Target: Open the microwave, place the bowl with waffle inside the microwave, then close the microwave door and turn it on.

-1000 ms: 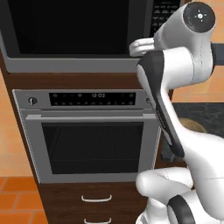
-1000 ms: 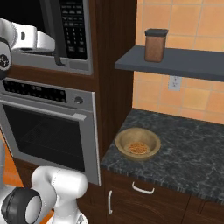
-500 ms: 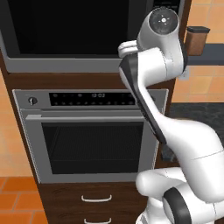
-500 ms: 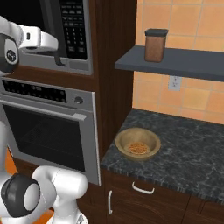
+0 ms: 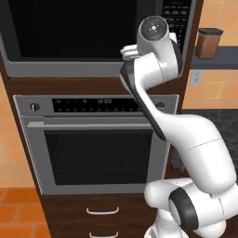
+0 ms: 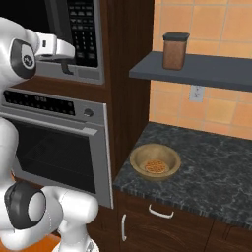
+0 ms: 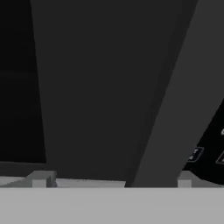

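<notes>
The microwave (image 5: 88, 32) is built in above the oven, and its dark-glass microwave door (image 5: 69, 28) is shut. Its black keypad (image 6: 81, 27) sits at the right. My gripper (image 6: 66, 69) is held up close against the microwave's front, near the seam between door and keypad. In the hand view the gripper (image 7: 112, 180) is open, its fingertips (image 7: 41, 179) wide apart with the door's grey upright handle between them. The tan wooden bowl (image 6: 155, 160) stands on the dark counter (image 6: 211, 172) to the right, with the orange-brown waffle (image 6: 156, 167) inside it.
A silver oven (image 5: 97, 144) with a bar handle sits under the microwave, with drawers (image 5: 102, 211) below it. A brown canister with a black lid (image 6: 174, 49) stands on a grey wall shelf (image 6: 206, 69). My own arm (image 5: 158, 93) rises in front of the oven.
The upper arm and wrist have swung left across the left base view, carrying the hand closer to the microwave's front. Bowl and door have not moved.
</notes>
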